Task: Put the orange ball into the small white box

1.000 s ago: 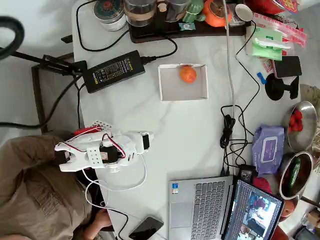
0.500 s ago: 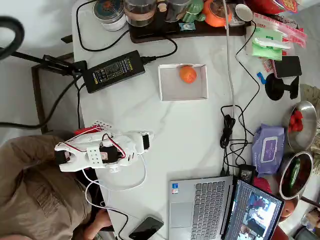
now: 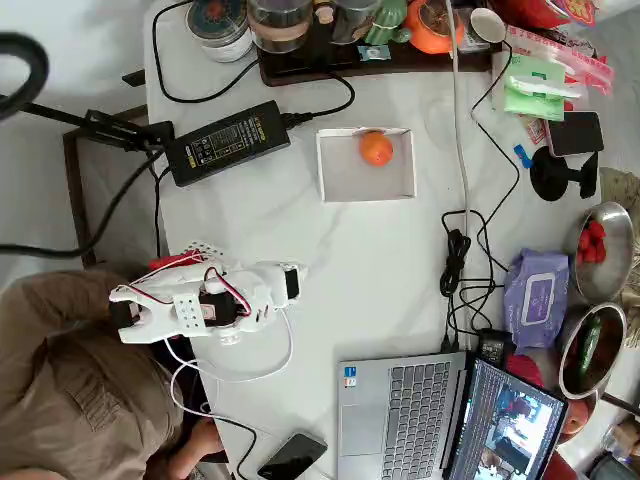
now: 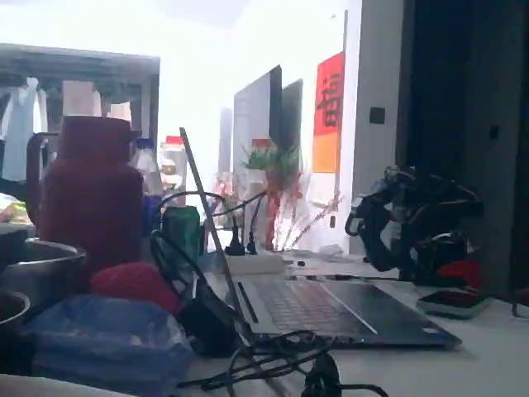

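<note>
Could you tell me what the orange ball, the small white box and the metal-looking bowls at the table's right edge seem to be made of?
The orange ball looks like smooth plastic, with an even colour and a faint sheen. The small white box seems thin card or plastic, matte, with low flat walls. The bowls look like polished steel, going by their bright reflective rims.

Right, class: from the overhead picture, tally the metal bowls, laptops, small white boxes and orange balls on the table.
Metal bowls: 2
Laptop: 1
Small white box: 1
Orange ball: 1
Total: 5
</note>
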